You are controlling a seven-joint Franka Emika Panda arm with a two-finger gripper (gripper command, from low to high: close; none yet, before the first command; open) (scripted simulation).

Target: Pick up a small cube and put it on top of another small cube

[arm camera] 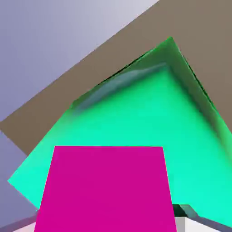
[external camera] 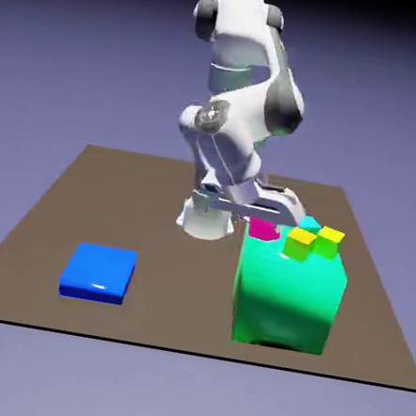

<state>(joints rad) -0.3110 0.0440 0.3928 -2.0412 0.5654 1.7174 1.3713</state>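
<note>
No text can be read; the small marking [external camera: 211, 115] on the white robot arm [external camera: 234, 149] is too small to make out.

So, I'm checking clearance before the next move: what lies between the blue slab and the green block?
Bare brown tabletop, as the exterior view shows between slab and block.

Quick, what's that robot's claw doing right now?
Jaws: closed on the magenta cube, above the big green block.

Magenta cube [arm camera: 106, 190] cut off below, cyan cube [external camera: 310, 224] partly hidden
</note>
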